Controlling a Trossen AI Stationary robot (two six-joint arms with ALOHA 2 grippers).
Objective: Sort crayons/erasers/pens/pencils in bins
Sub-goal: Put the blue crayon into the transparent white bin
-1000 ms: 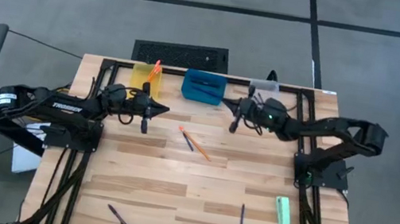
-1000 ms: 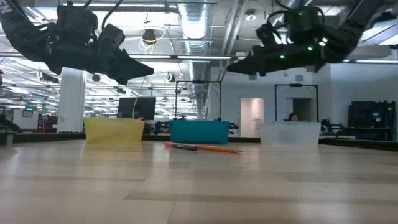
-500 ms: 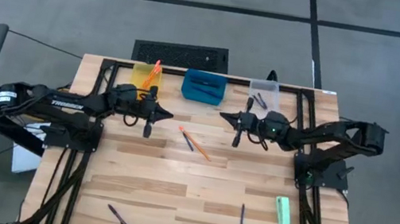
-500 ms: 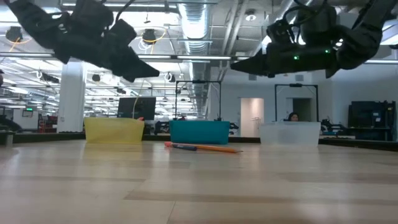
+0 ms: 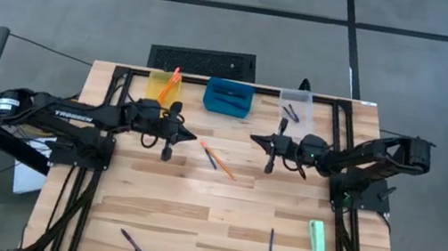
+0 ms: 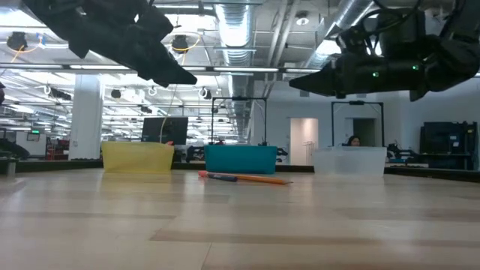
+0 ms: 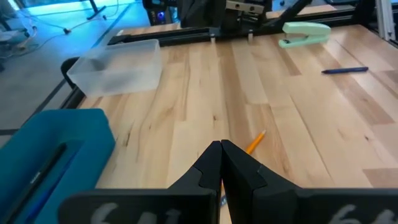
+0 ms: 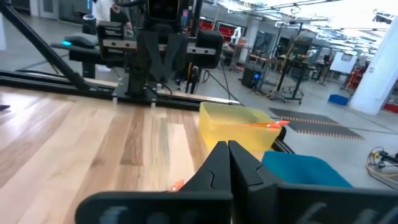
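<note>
Both arms hover over the middle of the table (image 5: 191, 219), empty. Left gripper (image 5: 193, 137) has its fingers pressed together on nothing, tip just beside the pink end of the loose pencil (image 5: 220, 163); right gripper (image 5: 253, 139) is likewise pinched closed on nothing, on the pencil's other side. That pencil lies crossed with a short dark pen (image 5: 211, 159) in front of the blue bin (image 5: 228, 97). Yellow bin (image 5: 161, 86) already has an orange stick standing in it, clear bin (image 5: 295, 106) holds a couple of dark pens; the blue bin has something dark inside, can't tell what. Still unsorted: stapler (image 5: 316, 237) near the right edge, a pen (image 5: 272, 240) just beside it, another pen (image 5: 134, 244) at the near left. My read: we're between picks, lining up on the centre pair. Next move needs one gripper to spread its fingers, drop over one stick only, avoid dragging the crossed one along, then carry the pencil to the yellow bin.
</note>
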